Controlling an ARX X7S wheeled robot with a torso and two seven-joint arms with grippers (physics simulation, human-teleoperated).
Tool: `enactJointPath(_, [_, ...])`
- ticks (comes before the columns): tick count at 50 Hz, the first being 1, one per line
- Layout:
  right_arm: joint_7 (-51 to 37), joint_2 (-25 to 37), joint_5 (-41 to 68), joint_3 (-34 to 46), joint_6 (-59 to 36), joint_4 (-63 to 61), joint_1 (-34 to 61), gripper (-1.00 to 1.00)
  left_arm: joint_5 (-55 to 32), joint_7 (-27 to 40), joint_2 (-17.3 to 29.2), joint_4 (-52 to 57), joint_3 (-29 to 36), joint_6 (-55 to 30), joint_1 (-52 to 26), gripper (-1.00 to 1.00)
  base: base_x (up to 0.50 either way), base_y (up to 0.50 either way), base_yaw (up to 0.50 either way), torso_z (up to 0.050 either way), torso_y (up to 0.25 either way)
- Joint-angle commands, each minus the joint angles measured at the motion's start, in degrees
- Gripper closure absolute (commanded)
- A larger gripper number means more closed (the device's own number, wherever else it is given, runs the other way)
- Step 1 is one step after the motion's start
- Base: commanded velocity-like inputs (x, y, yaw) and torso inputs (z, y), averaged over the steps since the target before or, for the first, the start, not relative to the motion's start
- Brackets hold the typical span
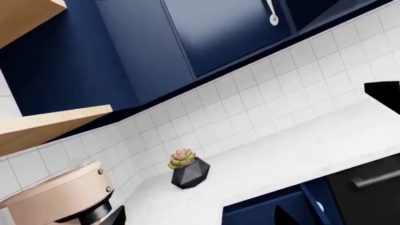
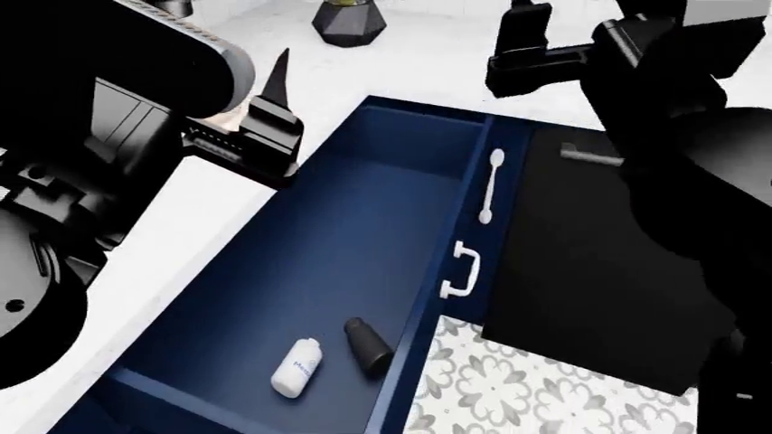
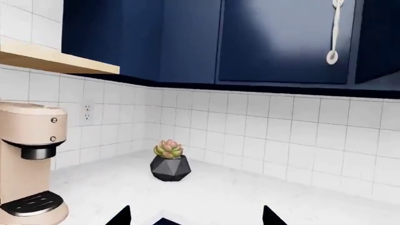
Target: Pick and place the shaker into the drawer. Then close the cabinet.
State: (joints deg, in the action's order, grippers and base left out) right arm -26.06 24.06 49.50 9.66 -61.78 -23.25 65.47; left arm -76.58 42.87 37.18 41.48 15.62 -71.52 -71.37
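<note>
The left tool (image 2: pixel 275 99) hangs over the counter (image 2: pixel 205 217) at the drawer's left edge; its two fingers stand apart in the left wrist view, holding and touching nothing. The right tool (image 2: pixel 526 41) sits above the drawer's far end, its two dark fingertips (image 3: pixel 122 216) spread wide in its own wrist view, also empty.

One drawer (image 2: pixel 350 235) is pulled fully out, navy inside and out, with a white handle (image 2: pixel 491 185) on the cabinet front beside it and a second smaller white handle (image 2: pixel 462 271) nearer. Two things lie in the drawer near its close end: one shaker (image 2: pixel 296 366), whitish and on its side, and one dark bottle (image 2: pixel 368 345) just right of it, tilted, apart from it. One potted succulent (image 3: pixel 169 161) stands on the counter by the tiled wall, and one beige coffee machine (image 3: pixel 28 159) to its left. A black appliance front (image 2: pixel 591 262) lies right of the drawer.
</note>
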Motion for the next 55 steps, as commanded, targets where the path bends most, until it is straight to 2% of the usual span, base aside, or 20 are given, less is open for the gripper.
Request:
enactJointPath(1, [-6.5,-0.48,0.24,-5.62,1.8,-4.89,-3.54,-1.0,0.52,0.24,-0.38,0.34,0.44,1.15,1.56,-1.0,-0.04,-0.02,-0.5,0.0,0.0])
enactJointPath(29, [-9.41,-1.82,3.64,-8.08,0.92,-5.65,-5.58,-1.0,1.35,0.18,0.01,0.93,1.09,2.97,3.39,-1.0,-0.12,-0.03,-0.5,0.0,0.0])
enactJointPath(40, [-9.84,-1.9,4.37,-8.09,0.75,-5.63,-5.72,-1.0,0.84,0.3,-0.03,0.7,1.43,3.03,2.89,-1.0,-0.18,-0.02,-0.5,0.0,0.0])
enactJointPath(43, [-9.92,-1.85,4.12,-7.7,0.87,-5.84,-5.62,-1.0,-1.2,1.14,-0.28,-0.57,1.3,2.01,0.67,-1.0,-0.19,-0.02,-0.5,0.0,0.0])
enactJointPath(50, [-10.75,-2.16,3.83,-7.67,1.06,-5.31,-5.36,-1.0,0.6,0.43,0.32,0.89,1.55,3.36,3.21,-1.0,-0.04,0.0,-0.07,0.0,0.0])
enactJointPath(55, [-10.63,-2.66,4.93,-8.68,1.74,-5.68,-6.35,-1.0,0.91,0.48,0.48,1.05,1.66,3.7,3.73,-1.0,0.03,-0.5,0.0,0.0,0.0])
